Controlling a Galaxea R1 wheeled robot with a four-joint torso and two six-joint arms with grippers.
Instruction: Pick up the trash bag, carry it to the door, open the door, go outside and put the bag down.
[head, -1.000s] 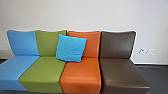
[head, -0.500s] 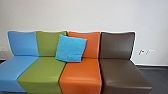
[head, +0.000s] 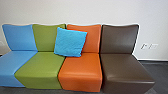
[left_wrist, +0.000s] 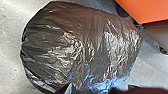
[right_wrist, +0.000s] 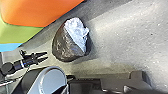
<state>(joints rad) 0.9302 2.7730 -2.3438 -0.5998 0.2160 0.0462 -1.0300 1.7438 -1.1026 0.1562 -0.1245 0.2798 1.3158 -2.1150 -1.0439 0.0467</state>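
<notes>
Camera on the robot's head: shifting its aim, so that the whole seating row is riding higher in view than a moment earlier; the seats and pillow are keeping the same arrangement.
Trash bag (right_wrist: 65, 47): resting on the grey floor (right_wrist: 132, 37) just ahead of the left hand's (right_wrist: 47, 56) fingertips, with a gap showing between them; its dark plastic is bulging and creasing, with a pale section (right_wrist: 76, 28) catching the light on one side.
Left hand: pointing toward the bag with its two fingers spreading apart, gripping nothing.
Right hand (right_wrist: 96, 90): working at the near side of the scene; whether it is opening or closing cannot be told.
Orange seat (head: 81, 71): standing close by the bag, off to one side of the left hand's line toward it.
Green seat (head: 41, 70): sitting between the orange seat and the blue seat (head: 15, 67), off to the same side of the left hand.
Brown seat (head: 125, 70): adjoining the orange one, lying farther from the left hand than that neighbor.
Blue pillow (head: 70, 42): leaning tilted across the green and orange backrests, sitting beyond the left hand.
Pale wall (head: 82, 11): rising behind the seats, farther from both hands.
</notes>
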